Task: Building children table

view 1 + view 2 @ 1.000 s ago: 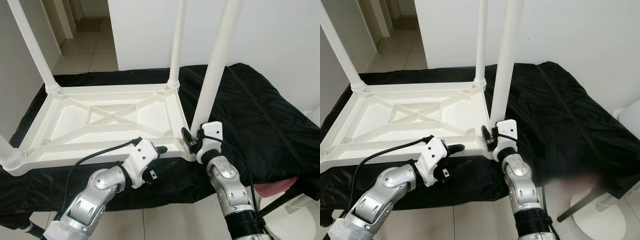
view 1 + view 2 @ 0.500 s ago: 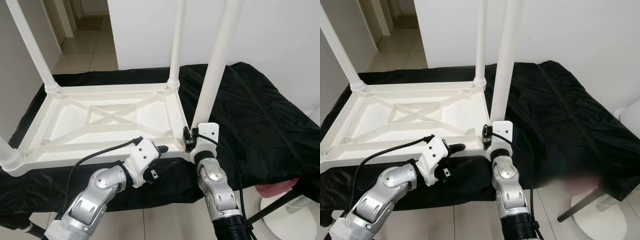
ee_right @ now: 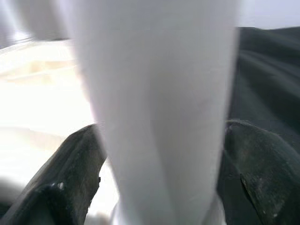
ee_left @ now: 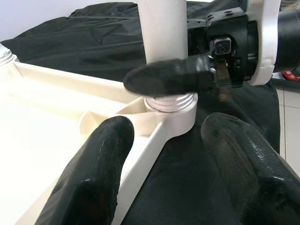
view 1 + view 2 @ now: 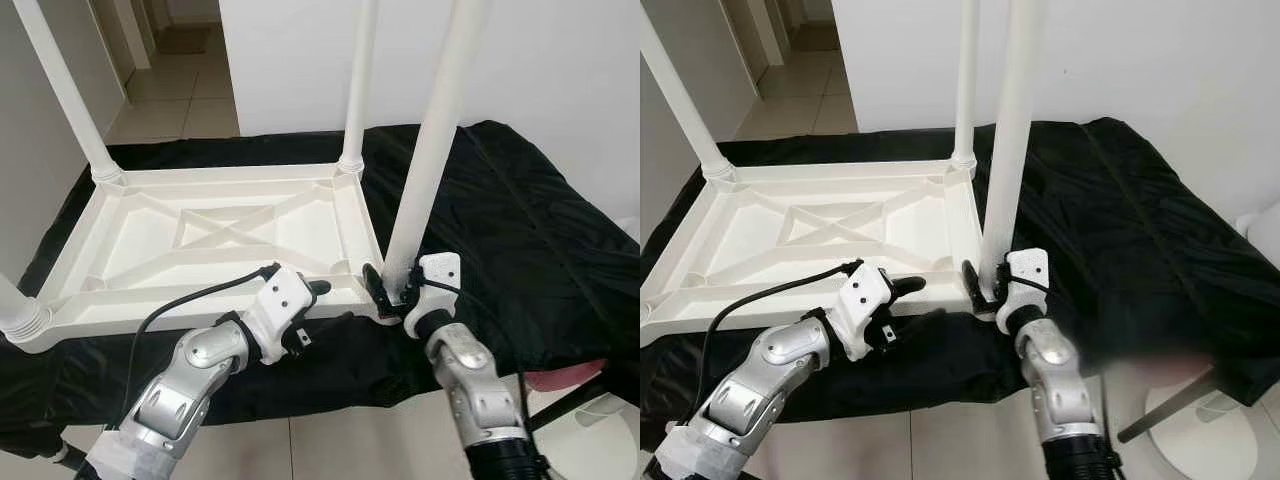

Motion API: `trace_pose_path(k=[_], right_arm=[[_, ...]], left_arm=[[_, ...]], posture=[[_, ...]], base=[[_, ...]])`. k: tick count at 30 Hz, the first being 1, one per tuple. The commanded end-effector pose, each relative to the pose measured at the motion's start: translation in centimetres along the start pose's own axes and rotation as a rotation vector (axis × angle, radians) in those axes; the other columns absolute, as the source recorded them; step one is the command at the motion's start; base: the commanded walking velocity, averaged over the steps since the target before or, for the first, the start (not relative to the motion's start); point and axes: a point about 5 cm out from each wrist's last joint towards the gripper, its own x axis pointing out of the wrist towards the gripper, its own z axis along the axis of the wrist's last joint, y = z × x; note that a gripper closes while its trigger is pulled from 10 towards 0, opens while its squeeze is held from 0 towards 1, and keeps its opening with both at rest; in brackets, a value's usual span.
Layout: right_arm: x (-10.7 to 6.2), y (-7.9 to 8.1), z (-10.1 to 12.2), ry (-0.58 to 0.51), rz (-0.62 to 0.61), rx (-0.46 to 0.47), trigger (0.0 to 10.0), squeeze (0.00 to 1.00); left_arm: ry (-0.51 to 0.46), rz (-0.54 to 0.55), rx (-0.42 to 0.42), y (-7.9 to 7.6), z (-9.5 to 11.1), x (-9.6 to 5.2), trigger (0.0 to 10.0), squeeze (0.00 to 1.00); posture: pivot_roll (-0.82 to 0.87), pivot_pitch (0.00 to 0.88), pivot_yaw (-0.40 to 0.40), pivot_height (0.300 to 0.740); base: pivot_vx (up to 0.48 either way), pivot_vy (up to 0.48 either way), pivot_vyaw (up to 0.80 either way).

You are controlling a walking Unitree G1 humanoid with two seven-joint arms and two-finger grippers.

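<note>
Left eye view: upturned white children's table point(image 5: 210, 240) lies on black cloth point(image 5: 520, 240). My right gripper point(image 5: 392, 290) clamps its near-corner leg point(image 5: 430, 150) at the base; my left gripper point(image 5: 325, 300) hovers open at the table's edge. Leg tops are cut off.

Right tool point(image 5: 392, 287) clamped — arm bent upward; left tool point(image 5: 322, 303) spread, forearm low.

A black cloth point(image 5: 520, 230) covers the supporting surface, wrinkled toward its right edge. An upturned white plastic table top point(image 5: 220, 235) lies directly on the cloth, nearer the left edge, ribbed underside up, white legs point(image 5: 430, 150) upright at its corners.
</note>
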Motion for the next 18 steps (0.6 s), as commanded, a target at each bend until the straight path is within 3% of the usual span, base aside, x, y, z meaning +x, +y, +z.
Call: trace_pose_path(k=[1,3,6,11,13,14,15,16,18], right_arm=[[0.2,-0.1,0.1,-0.013,0.039,0.005,10.0,0.0],[0.2,-0.2,0.2,-0.016,0.072,0.007,10.0,0.0],[0.2,-0.8,0.4,-0.009,0.214,-0.043,10.0,0.0],[0.5,-1.3,0.7,0.007,0.308,-0.075,10.0,0.0],[0.8,-1.6,0.8,0.018,0.341,-0.097,9.5,0.0],[1.1,-1.8,0.9,0.028,0.361,-0.116,6.7,0.0],[1.3,-2.2,0.9,0.032,0.388,-0.135,4.6,0.0],[1.3,-2.2,0.9,0.032,0.388,-0.135,4.6,0.0],[1.2,-2.3,0.8,0.036,0.402,-0.146,1.6,0.0]], left_arm=[[-0.002,-0.003,0.014,0.3,0.2,0.0,10.0,0.0],[-0.002,-0.003,0.014,0.3,0.1,0.0,10.0,0.0],[-0.007,-0.003,0.018,0.3,0.3,0.0,10.0,0.0],[-0.011,0.002,0.032,0.4,0.4,0.1,10.0,0.0],[-0.012,0.007,0.034,0.6,0.4,0.2,10.0,0.0],[-0.013,0.009,0.035,0.7,0.4,0.3,10.0,0.0],[-0.015,0.011,0.035,0.6,0.4,0.4,10.0,0.0],[-0.015,0.011,0.035,0.6,0.4,0.4,10.0,0.0],[-0.017,0.01,0.035,0.4,0.3,0.4,10.0,0.0]], posture=[[-0.04,0.005,0.036,0.74],[-0.03,0.0,0.033,0.74],[-0.03,0.0,0.029,0.74],[-0.02,0.0,0.015,0.74],[-0.02,0.0,0.014,0.74],[-0.01,0.0,0.01,0.74],[-0.01,0.0,0.005,0.74],[-0.01,0.0,0.005,0.74],[-0.01,0.0,0.006,0.74]], base=[[0.0,0.0,0.0],[0.0,0.0,0.0],[0.0,0.0,0.0],[0.0,0.0,0.0],[0.0,0.0,0.0],[0.0,0.0,0.0],[0.0,0.0,0.0],[0.0,0.0,0.0],[0.0,0.0,0.0]])
